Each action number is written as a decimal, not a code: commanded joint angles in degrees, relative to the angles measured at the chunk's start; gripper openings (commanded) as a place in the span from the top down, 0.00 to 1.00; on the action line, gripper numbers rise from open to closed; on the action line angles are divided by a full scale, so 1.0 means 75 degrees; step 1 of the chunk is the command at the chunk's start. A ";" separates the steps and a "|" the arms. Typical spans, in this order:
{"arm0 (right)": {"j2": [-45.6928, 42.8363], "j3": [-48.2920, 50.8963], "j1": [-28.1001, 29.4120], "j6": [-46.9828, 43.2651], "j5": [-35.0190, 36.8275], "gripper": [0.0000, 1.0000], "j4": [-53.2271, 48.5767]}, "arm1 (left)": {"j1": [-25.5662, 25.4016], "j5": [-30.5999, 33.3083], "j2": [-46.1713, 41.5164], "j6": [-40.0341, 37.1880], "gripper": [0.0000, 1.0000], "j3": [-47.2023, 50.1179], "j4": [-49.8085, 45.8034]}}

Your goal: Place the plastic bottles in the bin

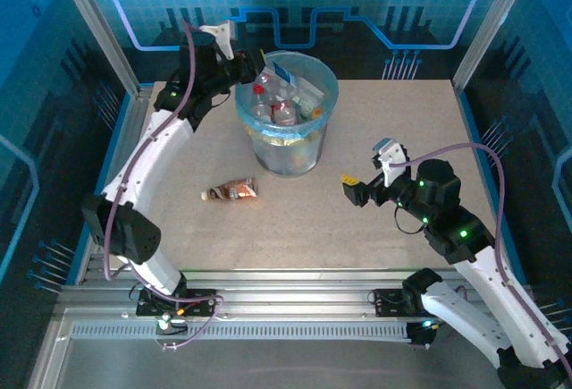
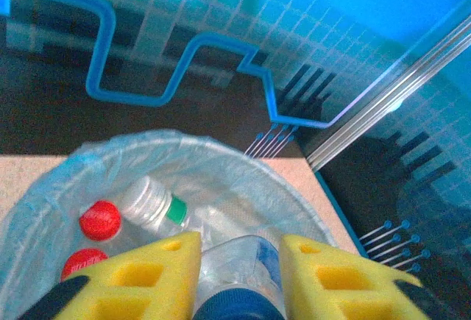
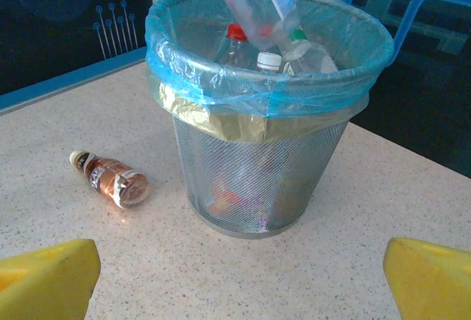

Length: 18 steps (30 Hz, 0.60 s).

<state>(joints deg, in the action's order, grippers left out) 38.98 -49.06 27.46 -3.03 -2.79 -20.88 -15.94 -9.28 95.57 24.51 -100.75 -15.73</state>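
Plastic bottles [image 1: 273,103] are mostly piled in the bin [image 1: 286,152], which sits toward the far middle of the table [image 1: 411,121]. It's a mesh basket with a pale blue bag folded over the rim. Inside we can make out a couple of red caps [image 2: 99,219], a green one and a white one.

The left gripper [image 2: 241,250] is up over the far-left side of the bin, and its yellow pads are clamped on either side of a clear bottle with a blue label [image 3: 254,0]. From the right wrist view that bottle hangs tilted above the rim and isn't down among the others.

One brown bottle [image 1: 231,191] is lying on its side on the table, just near and left of the bin and not touching it. Nothing is holding it.

The right gripper [image 1: 353,190] is off to the right of the bin, a bit nearer to us and well apart from it. Its jaws are spread wide with nothing between them, pointing at the bin.
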 commanded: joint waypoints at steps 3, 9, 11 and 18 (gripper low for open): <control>-0.0158 -0.0327 0.0099 -0.0068 0.0208 0.00 -0.0177 | 0.0039 -0.0434 -0.0004 0.0271 0.49 -0.0187 -0.0223; -0.0170 -0.0257 0.0100 -0.0022 0.0208 0.00 -0.0136 | 0.0040 -0.0610 0.0071 0.0282 0.45 -0.0151 -0.0349; -0.0170 -0.0244 0.0100 0.0001 0.0202 0.00 -0.0133 | 0.0037 -0.0637 0.0101 0.0294 0.46 -0.0150 -0.0375; -0.0179 -0.0243 0.0100 0.0025 0.0196 0.00 -0.0306 | 0.0034 -0.0743 0.0194 0.0341 0.49 -0.0151 -0.0412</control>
<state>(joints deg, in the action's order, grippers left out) 38.24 -49.98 27.46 -2.98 -1.89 -22.31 -15.94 -13.32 96.44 26.55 -100.77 -17.76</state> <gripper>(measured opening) 0.998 0.512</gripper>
